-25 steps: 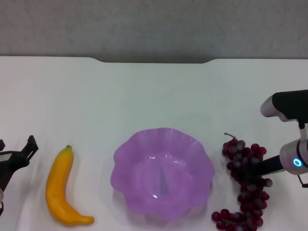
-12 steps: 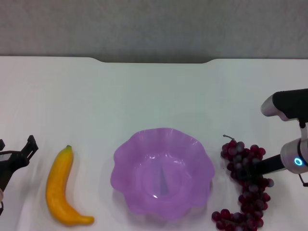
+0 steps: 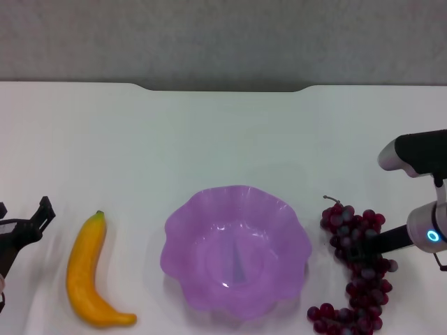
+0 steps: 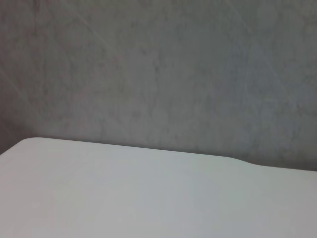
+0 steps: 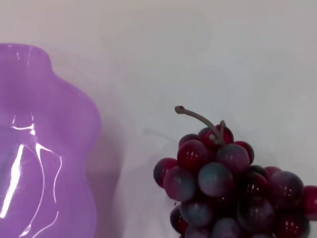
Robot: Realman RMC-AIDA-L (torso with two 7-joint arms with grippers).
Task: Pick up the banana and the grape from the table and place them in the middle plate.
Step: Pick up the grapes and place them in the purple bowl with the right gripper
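Overhead, the white table [image 3: 223, 139] meets a grey wall [image 3: 223, 38]; the left pincer is open, the right one closed on the grapes.

At nine o'clock the left pincer [image 3: 24, 227] shows as matte black metal: thin, angular fingers [image 3: 46, 207] with squared tips and small notches, on a dark bracket that runs off the edge. At three o'clock the right arm [image 3: 419, 157] wears a glossy black shell with a rounded light-grey cap at its end. Below it sits a pale grey cylindrical joint [image 3: 429, 234] carrying a small glowing blue ring, and a slim black bar [image 3: 391, 239] juts out from it.
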